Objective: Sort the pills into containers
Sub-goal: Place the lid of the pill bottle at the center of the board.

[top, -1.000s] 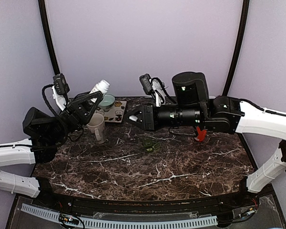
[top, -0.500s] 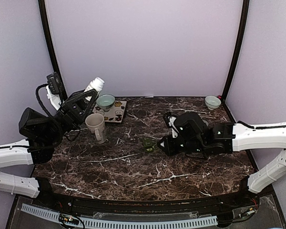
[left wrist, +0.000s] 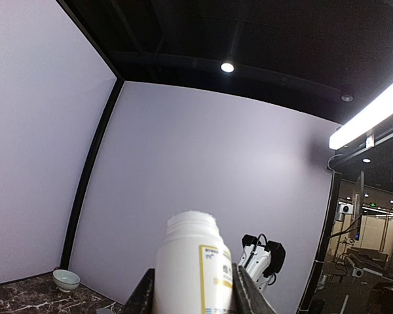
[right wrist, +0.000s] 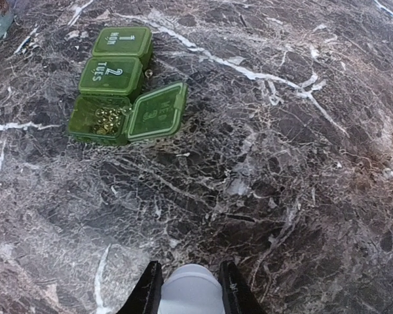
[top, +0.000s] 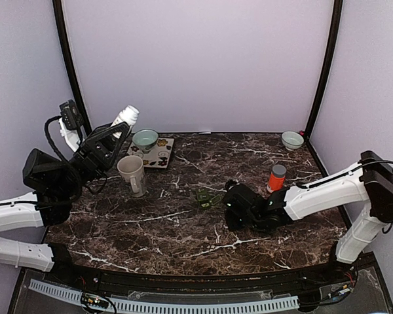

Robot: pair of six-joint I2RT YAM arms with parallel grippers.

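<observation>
Left gripper (left wrist: 192, 297) is clamped on a white bottle (left wrist: 191, 265), open neck up and tilted, raised clear of the surface (top: 183, 235) at far left, above the mug (top: 132, 175) and teal bowl (top: 145, 139). Right gripper (right wrist: 188, 278) is low over the surface, closed on a small white object (right wrist: 190, 297); can't tell what it is. Green pill organizer (right wrist: 121, 82) lies ahead of it, mid-surface: lids 1 and 2 shut, third compartment open with yellowish pills (right wrist: 107, 119) inside. Orange bottle (top: 276, 178) stands upright right of the organizer, well apart.
</observation>
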